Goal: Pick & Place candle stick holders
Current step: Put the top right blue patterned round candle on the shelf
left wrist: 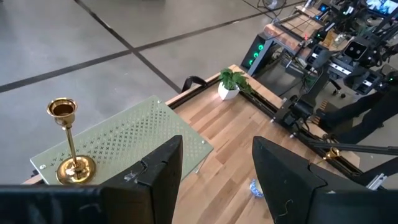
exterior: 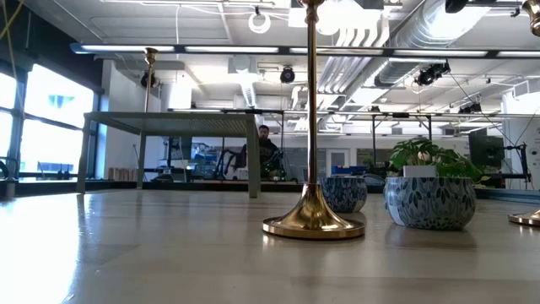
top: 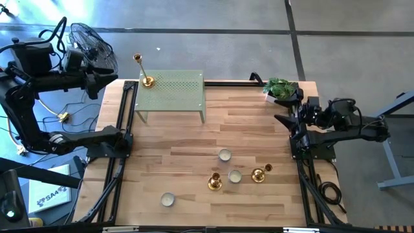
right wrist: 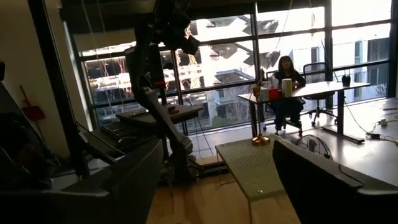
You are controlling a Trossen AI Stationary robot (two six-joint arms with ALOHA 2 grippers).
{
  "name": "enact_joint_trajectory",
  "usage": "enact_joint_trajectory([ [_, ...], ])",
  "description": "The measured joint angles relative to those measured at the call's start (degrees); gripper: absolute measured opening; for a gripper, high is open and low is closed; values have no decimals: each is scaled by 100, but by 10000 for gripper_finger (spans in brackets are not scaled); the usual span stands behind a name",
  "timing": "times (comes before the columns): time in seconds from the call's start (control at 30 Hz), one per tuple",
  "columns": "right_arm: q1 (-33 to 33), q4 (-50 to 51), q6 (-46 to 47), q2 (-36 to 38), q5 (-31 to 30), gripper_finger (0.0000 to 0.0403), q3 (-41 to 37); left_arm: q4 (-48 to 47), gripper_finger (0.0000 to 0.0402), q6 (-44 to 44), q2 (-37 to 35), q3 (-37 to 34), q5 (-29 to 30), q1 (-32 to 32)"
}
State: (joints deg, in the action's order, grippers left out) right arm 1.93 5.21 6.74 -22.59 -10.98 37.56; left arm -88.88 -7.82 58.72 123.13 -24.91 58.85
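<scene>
Worktop (top: 194, 136): wooden surface in a black frame, seen whole from above.
Green stand (top: 169, 90): perforated green platform on legs at the far edge, left of centre.
Tall candle stick holder (top: 146, 79): upright on the stand's left far corner, base on the mesh, cup (left wrist: 62, 108) empty.
Second candle stick holder (top: 215, 182): upright on the worktop toward the near edge, right of centre; its stem fills the middle of the low view.
Third candle stick holder (top: 260, 173): on the worktop right of the second, near the right edge; whether upright or tipped cannot be told from above.
Small patterned pots: one (top: 224, 155) behind the second holder, one (top: 235, 176) between the two low holders, one (top: 167, 199) toward the near left. From above each shows only a pale inside; contents cannot be made out.
Potted plant (top: 281, 87): white pot with green leaves, at the far right corner.
Left gripper (left wrist: 214, 165): raised to the left of the stand, jaws apart, gripping nothing.
Right gripper (right wrist: 214, 177): drawn back at the right edge, jaws apart, empty.
Background: a person seated at a table (right wrist: 287, 70) beyond the worktop.
</scene>
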Motion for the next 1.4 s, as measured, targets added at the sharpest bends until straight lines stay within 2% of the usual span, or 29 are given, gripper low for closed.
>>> enact_joint_trajectory([
  [0.1,0,9,-377,-28,59,323,0,0,191,-1,0,0,0,0],
  [0.2,-2,171,-800,-143,477,327,28,-89,191,1,-6,0,-63,0],
  [0.3,-2,1099,-573,-517,502,326,348,-115,191,-1,-35,-58,-256,2],
  [0.47,130,3152,-285,-1731,481,327,1403,-124,191,1,-94,-243,-376,0],
  [0.67,366,4452,-159,-3241,395,326,2765,-117,191,11,-166,-578,-352,2],
  [0.87,358,5572,643,-4498,408,327,3974,-114,191,-283,-155,-710,-85,2],
  [0.97,358,5858,1448,-4956,306,326,4317,-111,191,-296,-164,-710,31,2],
  [1.13,374,5983,2923,-5497,14,327,4434,-114,191,-296,-208,-710,2,2],
  [1.4,584,6398,4380,-6193,461,326,4398,-112,191,-295,-215,-710,44,2],
])
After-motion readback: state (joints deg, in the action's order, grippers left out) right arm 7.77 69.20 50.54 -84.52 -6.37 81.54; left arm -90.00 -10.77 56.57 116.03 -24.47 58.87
